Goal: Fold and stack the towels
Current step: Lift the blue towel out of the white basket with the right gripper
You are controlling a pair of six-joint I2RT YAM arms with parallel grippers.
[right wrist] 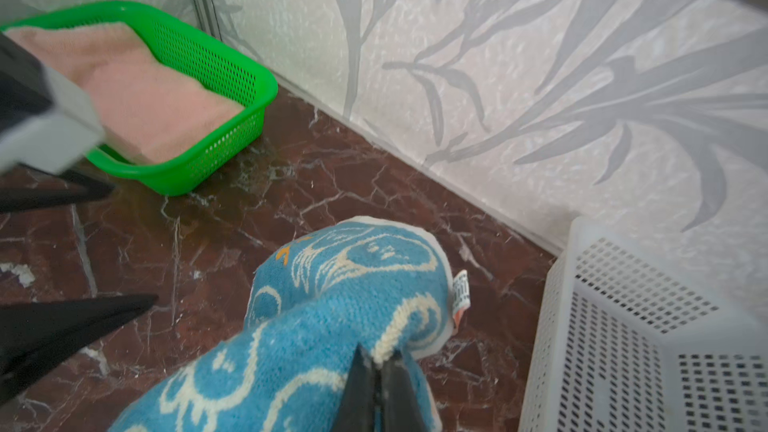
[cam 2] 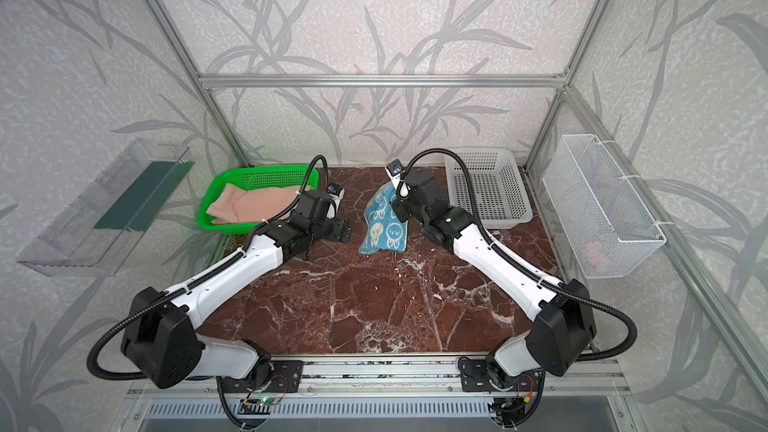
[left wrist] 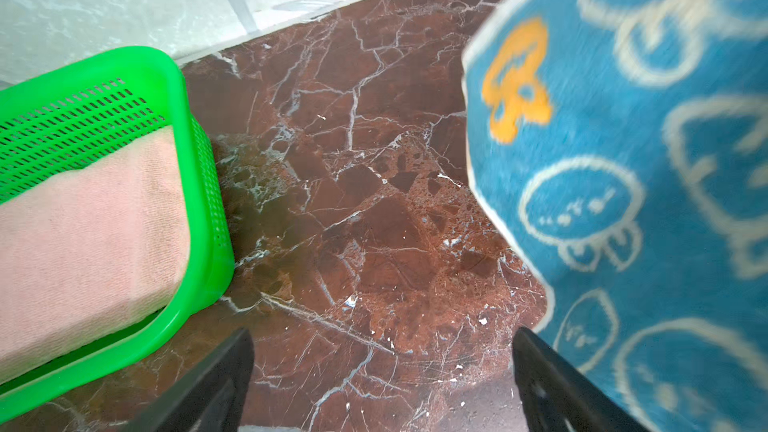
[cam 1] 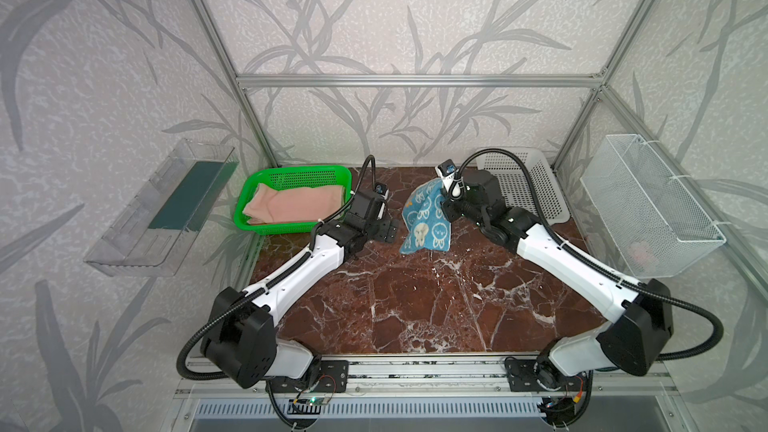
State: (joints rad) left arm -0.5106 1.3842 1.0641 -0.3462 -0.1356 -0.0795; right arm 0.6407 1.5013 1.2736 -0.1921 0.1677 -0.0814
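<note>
Spreading teal towel (cam 1: 426, 218), pinched in right gripper (right wrist: 376, 357); left gripper (left wrist: 382, 334) wide, empty. Next, probably: seizing 1 free corner.

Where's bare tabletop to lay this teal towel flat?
The wide marble stretch on the near side of the teal towel is bare. Crowded at the back: green basket left, white basket right, open left claw beside the towel.

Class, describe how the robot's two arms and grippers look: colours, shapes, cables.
Both the left arm and the right arm have white shells between chunky black joint housings. A black ribbed hose loops along each. The left gripper and the right gripper have thin, black, pointed jaws. A small white-and-blue camera sits by each wrist.
</note>
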